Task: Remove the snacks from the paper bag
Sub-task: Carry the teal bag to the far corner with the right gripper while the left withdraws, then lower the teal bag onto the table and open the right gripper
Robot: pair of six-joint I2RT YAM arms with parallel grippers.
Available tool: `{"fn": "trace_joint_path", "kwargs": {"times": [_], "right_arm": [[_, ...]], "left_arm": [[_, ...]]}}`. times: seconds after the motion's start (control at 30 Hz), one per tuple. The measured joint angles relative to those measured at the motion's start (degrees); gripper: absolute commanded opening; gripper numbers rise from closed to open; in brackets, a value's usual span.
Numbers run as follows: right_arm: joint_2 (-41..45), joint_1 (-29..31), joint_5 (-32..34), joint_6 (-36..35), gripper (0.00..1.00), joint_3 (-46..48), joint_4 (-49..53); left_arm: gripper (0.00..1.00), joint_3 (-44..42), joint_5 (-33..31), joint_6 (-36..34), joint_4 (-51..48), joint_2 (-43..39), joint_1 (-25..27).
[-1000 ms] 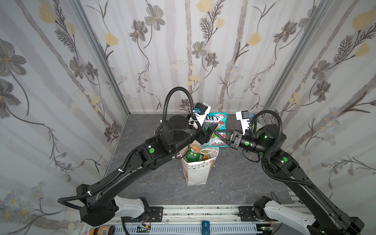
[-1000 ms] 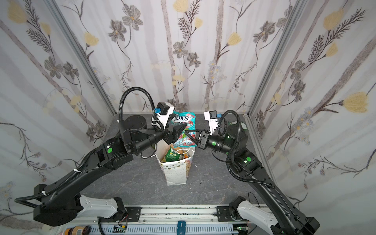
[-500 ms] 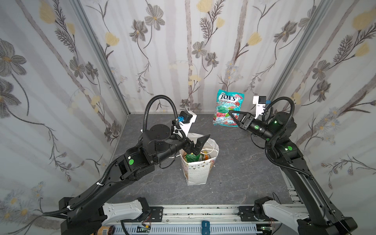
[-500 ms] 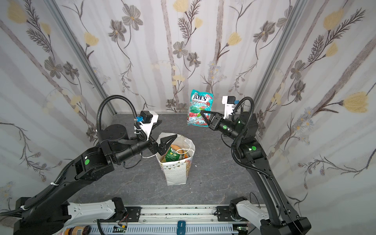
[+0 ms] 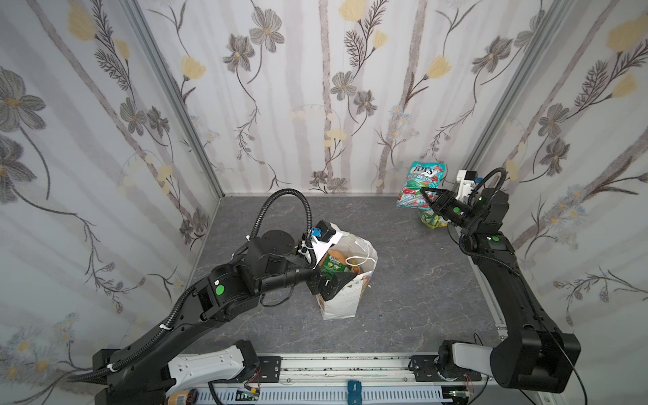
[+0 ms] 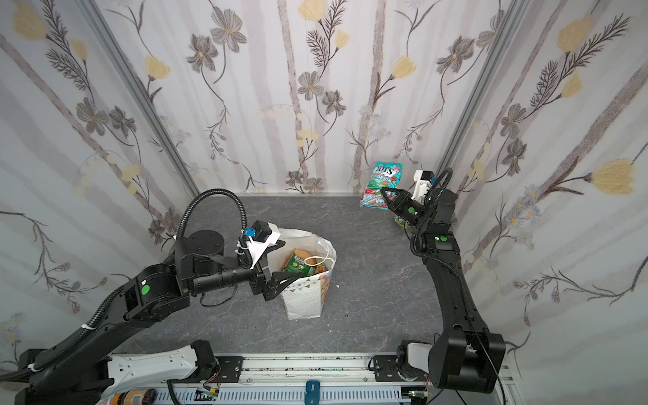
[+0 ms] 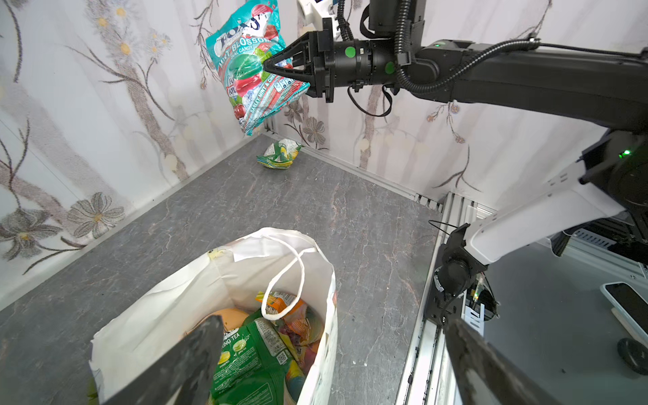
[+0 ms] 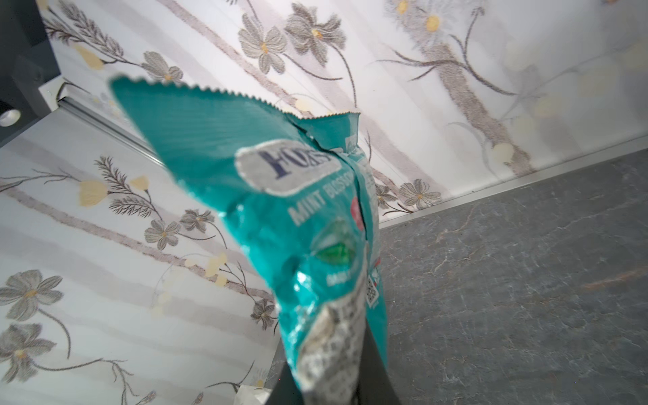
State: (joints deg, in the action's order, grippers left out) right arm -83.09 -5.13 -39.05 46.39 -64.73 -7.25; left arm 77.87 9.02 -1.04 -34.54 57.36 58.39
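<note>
The white paper bag [image 5: 342,303] [image 6: 304,301] [image 7: 182,291] stands upright mid-table with its mouth open. Inside lie snacks: a green packet [image 5: 332,263] [image 6: 297,261] [image 7: 252,357] and an orange one [image 7: 296,314]. My left gripper [image 5: 343,261] [image 6: 291,260] [image 7: 333,333] is open at the bag's rim, one finger over the mouth, the other outside the wall. My right gripper [image 5: 423,191] [image 6: 383,191] [image 7: 265,66] [image 8: 333,380] is shut on a teal packet [image 5: 419,182] [image 6: 381,184] [image 7: 247,63] [image 8: 280,196], held in the air at the back right corner. Below it a green-yellow packet [image 5: 434,220] [image 6: 400,221] [image 7: 278,155] lies on the table.
Floral walls [image 5: 315,105] close in the grey table [image 5: 403,280] on three sides. An aluminium rail [image 5: 350,364] with both arm bases runs along the front edge. A dark phone [image 7: 627,305] lies beyond the rail, off the table.
My right gripper has carried the teal packet away from the bag to the back right corner. My left gripper has opened wide and drawn back to the bag's rim.
</note>
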Motion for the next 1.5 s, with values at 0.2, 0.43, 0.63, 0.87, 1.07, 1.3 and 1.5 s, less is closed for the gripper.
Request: {"fn": "trace_joint_path", "kwargs": {"times": [0.2,0.43,0.63,0.87,1.07,1.3,1.5], "right_arm": [[-8.7,-3.72,-0.28,-1.57,0.0,0.22,-1.38],[-23.67,-4.48,-0.68,-4.79,0.0,-5.81,-0.04],[-34.86,-4.55,-1.07,-6.21,0.02,-12.37,0.63],[-43.3,-4.52,-0.98,-8.55,0.07,-17.81,4.44],[-47.45,-4.48,-0.98,-9.4,0.13,-18.43,5.42],[-49.31,-4.42,-1.07,-10.01,0.33,-18.4,7.1],[-48.96,-4.35,0.79,-11.54,0.55,-18.4,9.22]], "left_arm": [[1.0,0.39,-0.37,1.11,-2.25,-1.22,0.0],[1.0,0.96,-1.53,3.15,-3.43,-1.7,0.04],[1.0,1.25,-3.26,5.14,-3.72,-1.18,0.52],[1.0,1.25,-5.4,6.82,-3.8,-0.85,1.55],[1.0,1.29,-6.45,7.28,-3.8,0.17,2.27],[1.0,1.4,-6.84,7.3,-3.78,0.96,3.08],[1.0,1.4,-7.06,7.21,-3.78,1.01,3.45]]}}
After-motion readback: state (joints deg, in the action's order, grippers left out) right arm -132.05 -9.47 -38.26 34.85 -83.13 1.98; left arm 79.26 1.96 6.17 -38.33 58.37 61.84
